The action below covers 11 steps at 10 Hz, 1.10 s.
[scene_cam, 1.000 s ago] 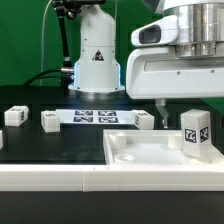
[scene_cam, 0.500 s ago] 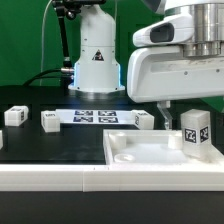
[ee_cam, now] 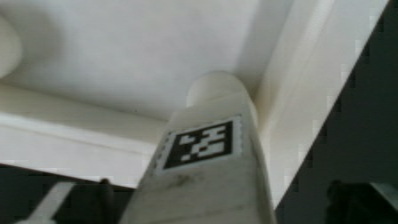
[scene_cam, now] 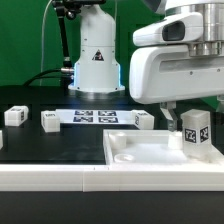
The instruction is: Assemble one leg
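Pincer [scene_cam: 172, 108] hangs low over the back right part of the panel [scene_cam: 150, 162]. Its jaws look apart: the wrist view shows dark gaps either side of the leg [scene_cam: 197, 131], so nothing looks clamped yet, though the contact line itself is murky. The leg stands upright on the panel near the exterior view's right edge, tag faces showing. It's just beside the one pincer finger visible from outside, with a sliver of gap between them. In the wrist view the leg fills the middle of the frame and runs along the panel's raised rim. Progress, as I read it: the leg is already at the panel and on end, roughly at a corner, but I can't tell whether it is seated in a corner recess or only resting there. Likely left: grip it and fix it home. Containers: the panel is the only tray-like thing. Its near corner socket [scene_cam: 125, 150] is plainly empty, and the rest of the recessed surface is bare apart from this one leg and two round white posts at the back corners. Further out, four spare legs [scene_cam: 50, 119] lie loose on the dark worktop [scene_cam: 60, 145]. Two sit toward the exterior view's left, another is partly cut off at its left edge, and one is at the end of the marker board [scene_cam: 95, 116], none of them on the panel.
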Each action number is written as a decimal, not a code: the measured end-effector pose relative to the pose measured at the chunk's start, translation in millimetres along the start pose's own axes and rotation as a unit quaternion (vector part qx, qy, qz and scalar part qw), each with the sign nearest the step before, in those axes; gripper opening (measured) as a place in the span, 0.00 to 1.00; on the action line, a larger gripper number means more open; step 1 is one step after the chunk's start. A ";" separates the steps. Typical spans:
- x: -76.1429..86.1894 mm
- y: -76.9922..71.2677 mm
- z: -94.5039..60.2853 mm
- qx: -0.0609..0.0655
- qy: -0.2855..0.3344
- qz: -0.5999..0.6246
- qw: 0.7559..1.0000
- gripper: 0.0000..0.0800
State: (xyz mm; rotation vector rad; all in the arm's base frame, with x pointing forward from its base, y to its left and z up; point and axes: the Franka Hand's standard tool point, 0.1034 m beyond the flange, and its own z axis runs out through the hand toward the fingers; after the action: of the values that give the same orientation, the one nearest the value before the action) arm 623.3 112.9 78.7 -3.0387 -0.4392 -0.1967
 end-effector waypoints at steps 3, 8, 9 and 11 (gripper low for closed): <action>-0.1 0.2 0.0 0.000 0.000 0.000 1.000 0.36; -0.1 -4.8 1.3 -0.001 0.003 0.104 0.995 0.36; -0.4 -4.6 1.6 -0.004 0.005 0.174 0.985 0.36; -0.9 -4.3 1.8 -0.007 0.006 0.281 0.960 0.36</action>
State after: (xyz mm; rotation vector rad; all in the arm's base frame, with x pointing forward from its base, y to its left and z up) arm 621.5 116.9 77.0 -3.0189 0.4322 -0.1797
